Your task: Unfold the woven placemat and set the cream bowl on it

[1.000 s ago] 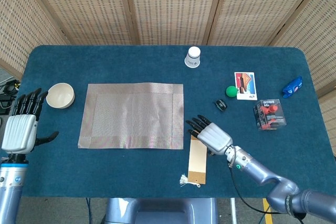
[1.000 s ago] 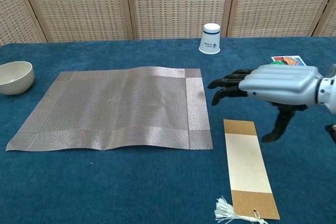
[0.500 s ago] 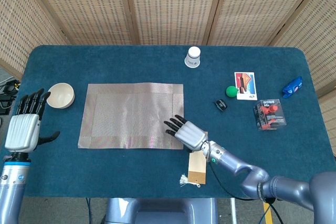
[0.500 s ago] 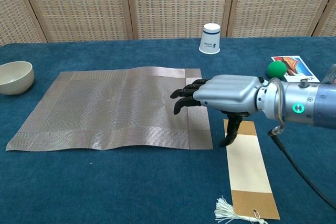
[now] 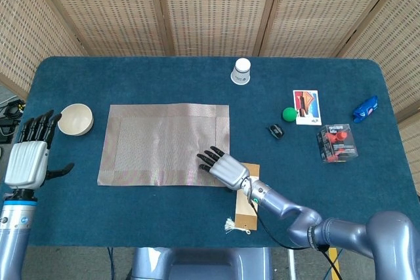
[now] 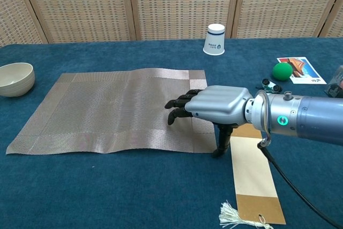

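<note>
Lying flat and fully unfolded on the blue table [image 5: 131, 214], the placemat [image 5: 157, 139] has its near edge slightly rippled in the chest view. Its left edge sits near the bowl [image 5: 76, 119], which stands upright just beyond the mat's far left corner, apart from it. Bare cloth runs all along the far side of the mat, up to the paper cup [image 5: 242, 71] near the far edge of the table. Bare cloth also runs along the near side of the mat.

My right hand [image 5: 223, 166] is over the mat's near right corner, palm down, fingers [image 6: 179, 104] spread a little and stretched left across the weave, holding nothing. My thumb points down at the mat's right edge; I cannot tell whether it touches. Just right of it lies a tan paper tag [image 6: 254, 172] with a string tassel, close to the mat's right edge.

My left hand [image 5: 27, 159] hovers over the table's left edge, near the bowl but not touching it, fingers apart and empty.

Well to the right sit a green ball [image 5: 289, 114], a picture card [image 5: 306, 107], a small dark clip [image 5: 276, 131], a red packet [image 5: 336, 143] and a blue wrapper [image 5: 365, 108].
</note>
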Available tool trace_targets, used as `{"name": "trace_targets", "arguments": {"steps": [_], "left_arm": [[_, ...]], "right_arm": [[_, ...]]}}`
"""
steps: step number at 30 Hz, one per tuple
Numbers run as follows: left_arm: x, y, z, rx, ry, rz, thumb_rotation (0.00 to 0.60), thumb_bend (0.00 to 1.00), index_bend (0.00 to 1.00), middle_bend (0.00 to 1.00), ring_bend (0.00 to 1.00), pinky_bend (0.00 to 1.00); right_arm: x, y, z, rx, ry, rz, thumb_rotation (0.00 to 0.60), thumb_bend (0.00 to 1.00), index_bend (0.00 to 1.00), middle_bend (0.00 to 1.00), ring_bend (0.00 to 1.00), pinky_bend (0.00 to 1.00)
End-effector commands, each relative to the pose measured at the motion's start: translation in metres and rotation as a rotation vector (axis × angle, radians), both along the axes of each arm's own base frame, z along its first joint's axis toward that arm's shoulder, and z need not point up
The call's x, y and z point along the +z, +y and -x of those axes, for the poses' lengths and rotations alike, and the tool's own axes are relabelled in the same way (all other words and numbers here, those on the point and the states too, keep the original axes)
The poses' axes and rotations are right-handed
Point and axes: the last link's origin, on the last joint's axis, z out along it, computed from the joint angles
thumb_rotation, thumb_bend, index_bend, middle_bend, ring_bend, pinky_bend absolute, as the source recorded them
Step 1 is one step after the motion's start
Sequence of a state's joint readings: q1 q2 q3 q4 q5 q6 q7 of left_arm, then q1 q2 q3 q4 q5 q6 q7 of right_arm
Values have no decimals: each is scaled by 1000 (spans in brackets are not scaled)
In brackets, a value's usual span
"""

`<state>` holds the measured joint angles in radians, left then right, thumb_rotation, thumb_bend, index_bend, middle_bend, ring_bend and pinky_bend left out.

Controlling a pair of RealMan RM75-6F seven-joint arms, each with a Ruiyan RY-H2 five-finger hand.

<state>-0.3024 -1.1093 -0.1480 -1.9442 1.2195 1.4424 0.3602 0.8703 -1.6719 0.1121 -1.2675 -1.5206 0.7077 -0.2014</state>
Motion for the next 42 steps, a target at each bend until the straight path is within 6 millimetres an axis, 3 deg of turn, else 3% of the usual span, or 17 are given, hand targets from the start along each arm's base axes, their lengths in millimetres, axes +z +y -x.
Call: {"name": "trace_targets", "arguments": {"steps": [1,28,42], "left_arm": [[0,0,0,0,-2,4,600,0,0,0,0,0],[0,0,-1,-7,-8,13,600,0,0,0,0,0],[-1,1,-1,-9,-10,20,600,0,0,0,0,0]], "right_arm": [[-3,-1,-1,2,4,7,600,0,208,16,0,0],[-4,-7,3,-13,-1,28,600,4,209,33,0,0],[-1,-13,-4,-16,-51,40,600,98,213,39,0,0]]}}
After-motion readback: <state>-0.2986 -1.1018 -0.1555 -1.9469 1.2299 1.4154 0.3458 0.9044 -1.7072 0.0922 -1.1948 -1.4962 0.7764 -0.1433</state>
